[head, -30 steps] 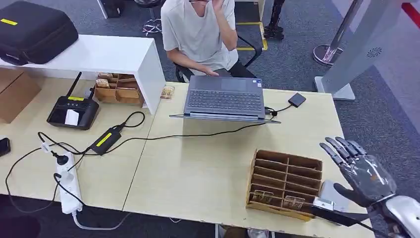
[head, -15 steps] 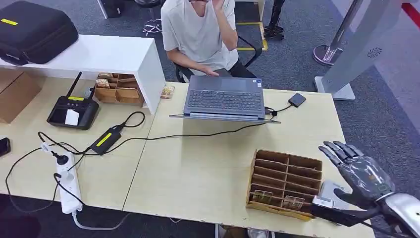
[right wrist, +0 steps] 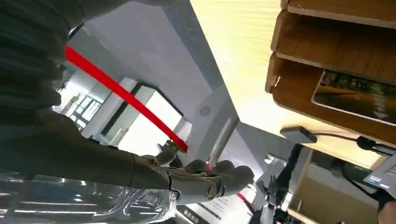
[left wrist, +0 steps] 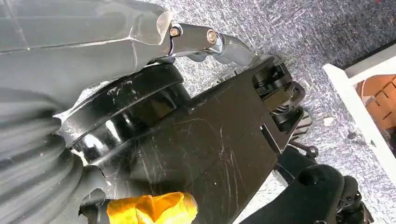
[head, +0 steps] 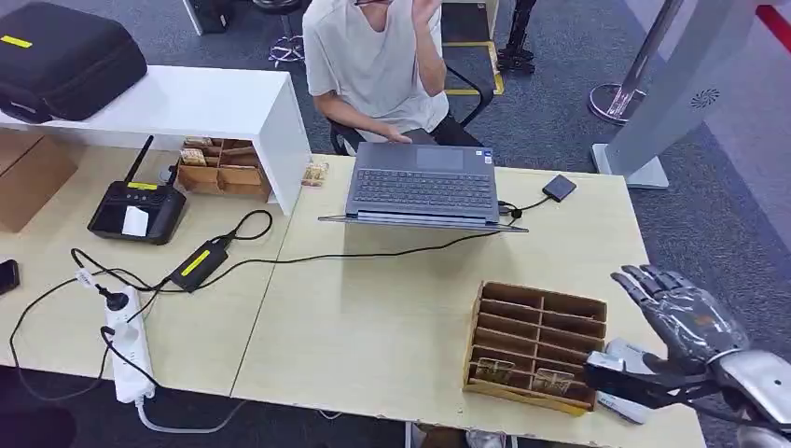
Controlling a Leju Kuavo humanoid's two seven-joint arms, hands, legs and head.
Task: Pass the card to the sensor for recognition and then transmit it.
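Light wooden desk (head: 392, 327), slotted card tray (head: 536, 345) at its near right.
Right hand (head: 686, 331) hangs beside it, fingers spread, empty; it should lower squarely onto one card (head: 554, 379).

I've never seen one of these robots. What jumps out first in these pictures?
Probably the robot's right hand, grey with spread fingers, hovering over the table's near right corner beside a wooden slotted tray holding a few cards. Across the table sits a person behind an open laptop. To the left, black cables and a white power strip sprawl over the tabletop.
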